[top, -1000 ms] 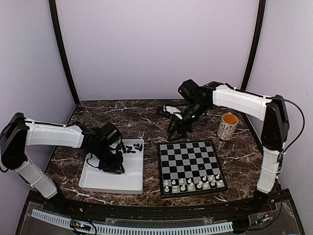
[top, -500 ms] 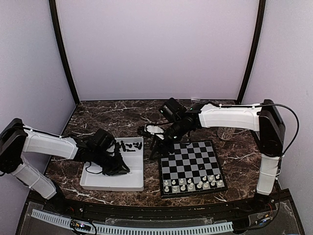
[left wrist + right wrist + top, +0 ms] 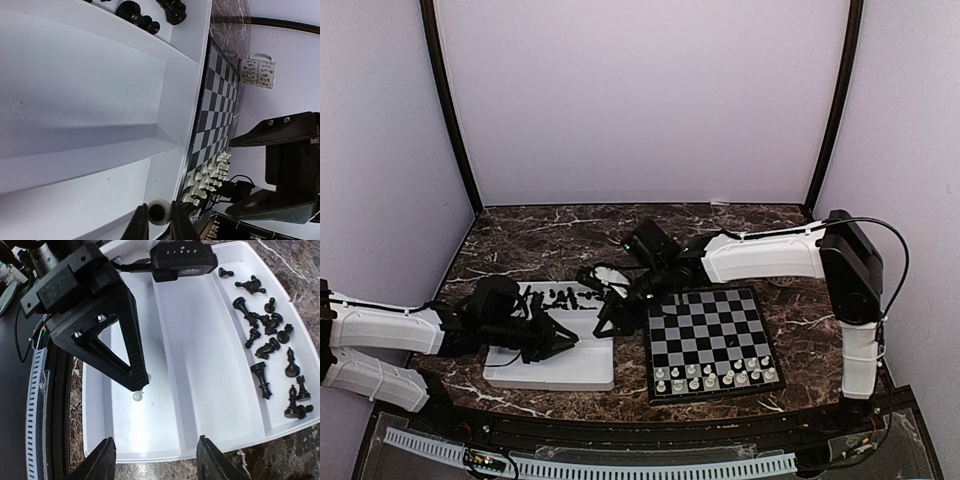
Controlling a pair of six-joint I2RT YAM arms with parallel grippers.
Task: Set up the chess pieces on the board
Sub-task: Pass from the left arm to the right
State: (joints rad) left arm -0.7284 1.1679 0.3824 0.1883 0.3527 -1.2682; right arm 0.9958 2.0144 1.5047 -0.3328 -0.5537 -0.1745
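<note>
Top external view: the left gripper lies low over a white tray that sits toward the left near corner of the table. In the left wrist view its fingertips are pressed onto a single white chess piece and pinch it between them. The piece is held in the air above the tray. The black chess pieces lie scattered, most of them tipped over, in the tray's far compartment.

The right gripper hangs over the right-hand rim of the tray. Its fingers are spread wide and nothing is between them.

The board lies flat just beside the tray on its right, close to the table's near edge. The white chess pieces stand upright in two rows along the board's near side. A patterned mug stands on the table beyond the board's far right corner.
</note>
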